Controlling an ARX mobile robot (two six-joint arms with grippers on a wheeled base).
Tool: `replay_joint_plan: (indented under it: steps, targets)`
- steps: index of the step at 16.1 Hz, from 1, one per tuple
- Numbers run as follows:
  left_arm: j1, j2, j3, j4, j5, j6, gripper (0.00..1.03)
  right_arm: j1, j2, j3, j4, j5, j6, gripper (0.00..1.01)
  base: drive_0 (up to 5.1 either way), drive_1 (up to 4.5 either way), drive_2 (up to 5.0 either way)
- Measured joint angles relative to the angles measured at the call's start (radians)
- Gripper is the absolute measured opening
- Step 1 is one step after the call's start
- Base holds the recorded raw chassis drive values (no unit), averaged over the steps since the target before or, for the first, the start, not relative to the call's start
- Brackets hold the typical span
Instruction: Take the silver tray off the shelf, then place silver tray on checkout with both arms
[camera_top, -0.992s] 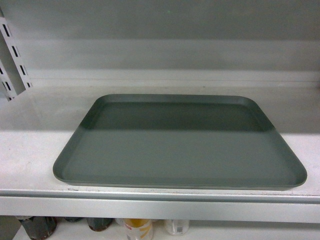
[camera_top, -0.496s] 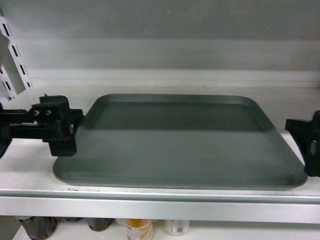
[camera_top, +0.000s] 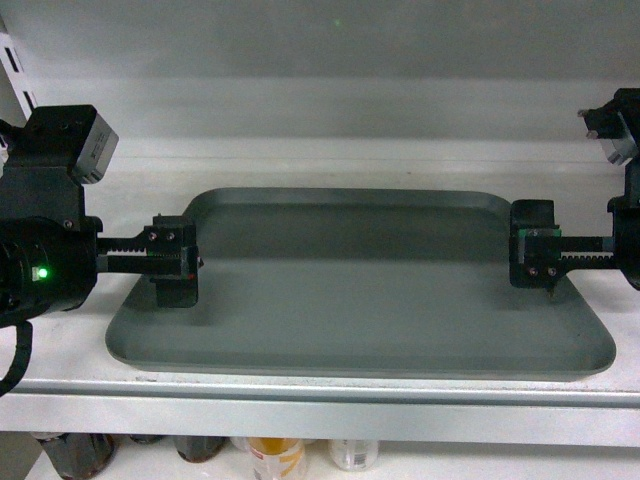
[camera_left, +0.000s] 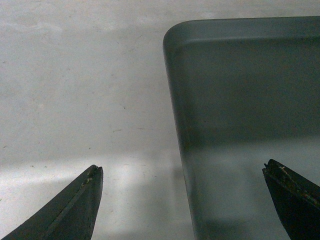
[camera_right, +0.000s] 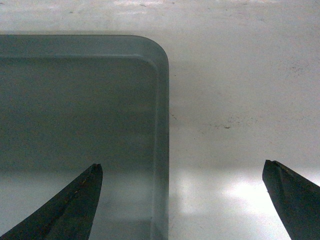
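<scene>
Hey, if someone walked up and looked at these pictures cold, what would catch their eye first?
The big silver tray lying flat on the white shelf fills the middle of the head view. A black gripper flanks each short side, the left gripper and the right gripper, each open with one finger over the tray and one over the shelf. A green light glows on the left arm.

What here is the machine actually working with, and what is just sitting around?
Part of the job:
- silver tray, flat on the shelf
- left gripper and right gripper, jaws open, one astride each side rim of the tray

Just sitting around:
- bottles on the level below
- slotted upright at the far left
</scene>
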Motion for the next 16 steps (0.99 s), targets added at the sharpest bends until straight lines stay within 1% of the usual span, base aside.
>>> replay_joint_plan:
  steps: [3, 7, 11, 12, 13, 14, 16]
  targets:
    - [-0.008, 0.034, 0.003, 0.019, -0.020, 0.017, 0.98, 0.004, 0.033, 0.021, 0.005, 0.010, 0.000, 0.98, 0.0, 0.00, 0.0]
    - [-0.009, 0.066, 0.003, 0.049, -0.031, 0.032, 0.98, 0.006, 0.078, 0.020, 0.033, 0.022, 0.000, 0.98, 0.0, 0.00, 0.0]
    - [-0.009, 0.079, 0.003, 0.067, -0.031, 0.032, 0.98, 0.012, 0.089, 0.014, 0.059, 0.026, 0.002, 0.98, 0.0, 0.00, 0.0]
    - [-0.009, 0.080, 0.003, 0.068, -0.030, 0.032, 0.98, 0.013, 0.089, 0.014, 0.062, 0.026, 0.003, 0.97, 0.0, 0.00, 0.0]
    - [-0.009, 0.081, 0.003, 0.069, -0.029, 0.032, 0.98, 0.013, 0.090, 0.014, 0.063, 0.026, 0.003, 0.90, 0.0, 0.00, 0.0]
    - [-0.010, 0.082, 0.003, 0.070, -0.027, 0.032, 0.95, 0.014, 0.091, 0.013, 0.064, 0.026, 0.004, 0.81, 0.0, 0.00, 0.0]
    - [-0.020, 0.082, 0.005, 0.071, -0.024, 0.032, 0.79, 0.020, 0.091, 0.013, 0.066, 0.026, 0.004, 0.65, 0.0, 0.00, 0.0]
